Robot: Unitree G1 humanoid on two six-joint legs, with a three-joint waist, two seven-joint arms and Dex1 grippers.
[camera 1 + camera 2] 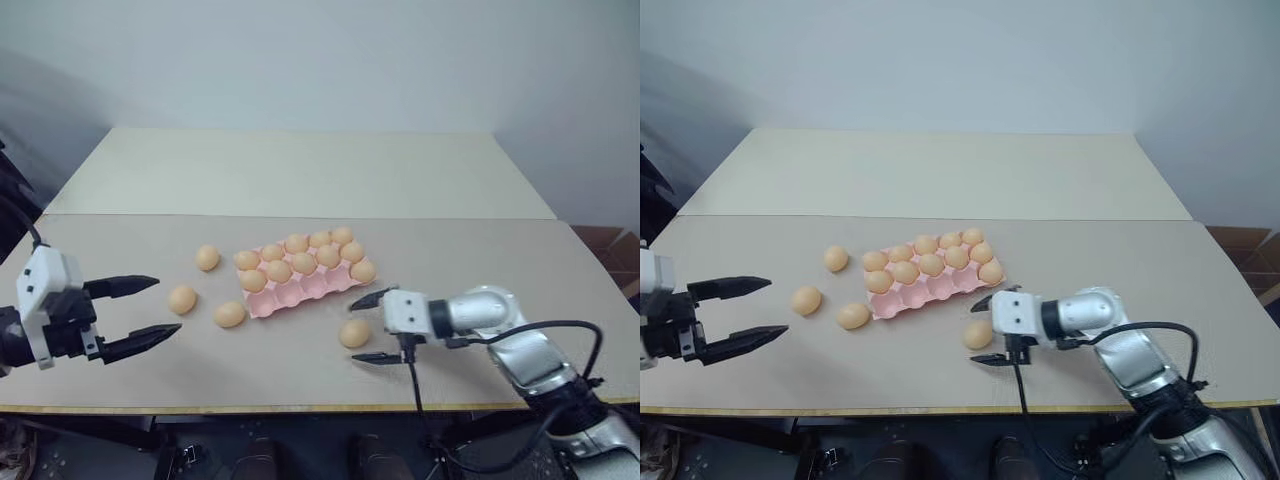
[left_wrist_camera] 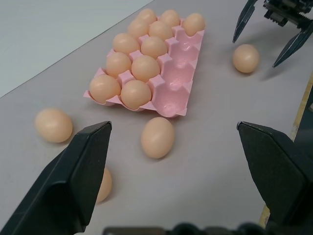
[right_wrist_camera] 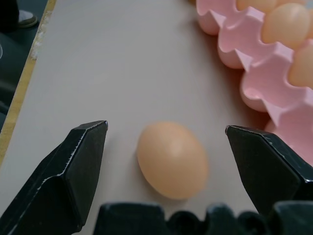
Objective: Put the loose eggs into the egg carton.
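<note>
The pink egg carton (image 1: 305, 272) at mid-table holds eleven eggs with four of its near row of five cups empty, four loose eggs (image 1: 229, 314) remain on the table, and the right gripper (image 1: 366, 328), jaws spread, brackets the nearest egg (image 1: 354, 333) toward the front edge while the left gripper (image 1: 150, 310) waits spread.

The right gripper (image 1: 364, 327) reaches in from the right side and points to the left, low above the table (image 1: 300, 370), in front of the egg carton (image 1: 300, 293). Its two black fingers (image 3: 73, 166) are spread wide, one on each side of a loose egg (image 3: 172, 159), without touching it. The left gripper (image 1: 150, 308) is well to the left of the carton, raised, pointing toward it, with its fingers also wide apart and nothing between them.
</note>
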